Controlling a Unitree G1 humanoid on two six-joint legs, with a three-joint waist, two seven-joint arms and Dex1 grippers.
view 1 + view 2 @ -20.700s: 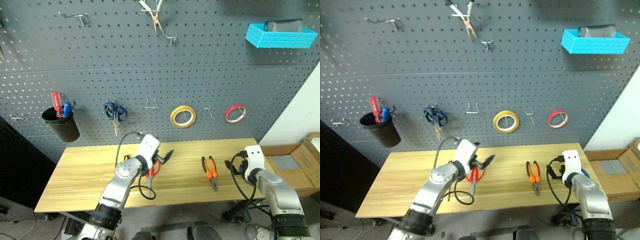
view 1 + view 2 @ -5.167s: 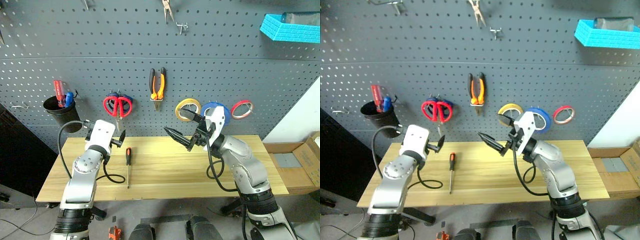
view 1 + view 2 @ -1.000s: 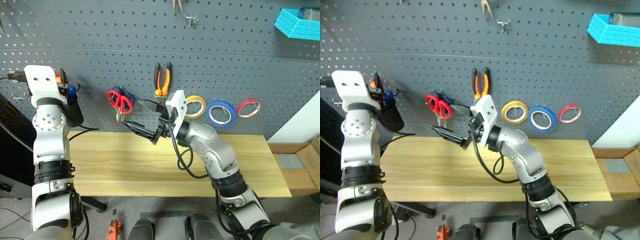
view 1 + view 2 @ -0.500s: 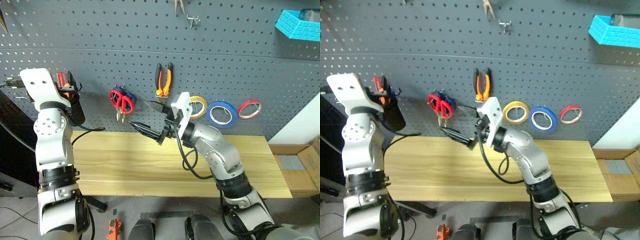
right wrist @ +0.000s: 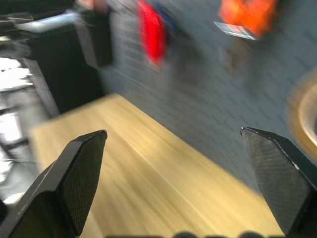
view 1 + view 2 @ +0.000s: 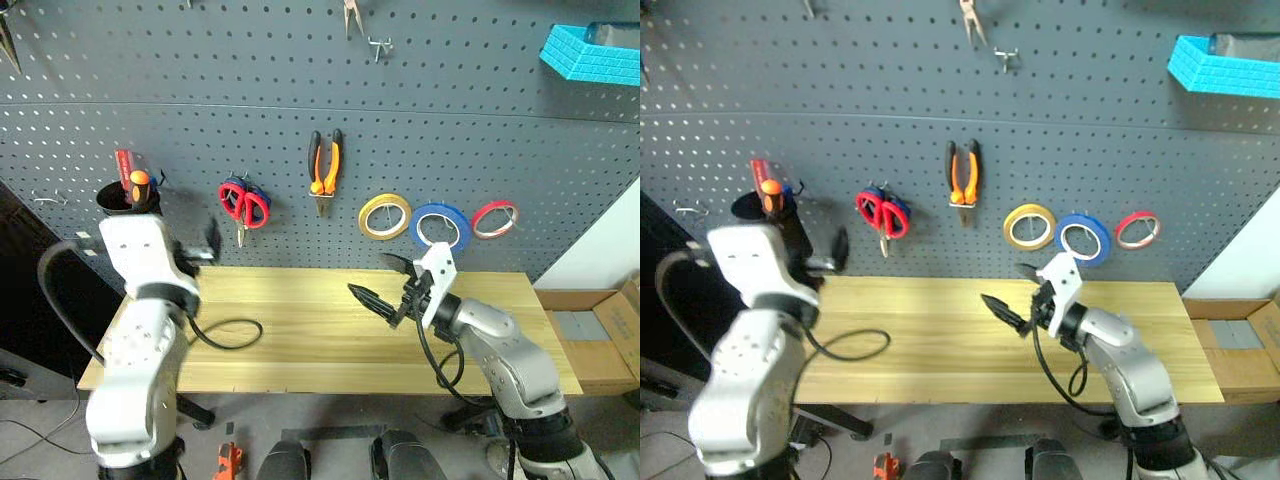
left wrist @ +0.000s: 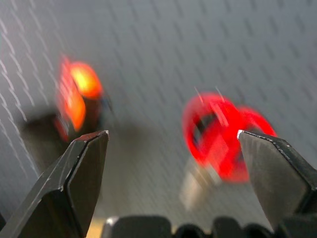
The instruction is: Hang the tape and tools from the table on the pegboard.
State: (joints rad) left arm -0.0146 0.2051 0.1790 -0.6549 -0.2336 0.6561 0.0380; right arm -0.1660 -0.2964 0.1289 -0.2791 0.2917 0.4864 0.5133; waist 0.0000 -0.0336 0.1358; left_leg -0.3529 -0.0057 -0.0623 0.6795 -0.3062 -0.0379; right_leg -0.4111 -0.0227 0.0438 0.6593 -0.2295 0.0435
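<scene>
tabletop [image 6: 300,330] looks bare, everything hung. both tools, left tool [image 7: 171,186] and right tool [image 6: 385,285], gape apart and empty; lower them clear of the pegboard [image 6: 300,110].

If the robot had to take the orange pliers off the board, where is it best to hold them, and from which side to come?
Probably at the two handles, near their middle. The pliers hang upright on the pegboard, handles up and slightly apart, nose down. A hand should come straight from the front, its fingers level so they close across both handles, then lift up and outward to clear the hook.
</scene>
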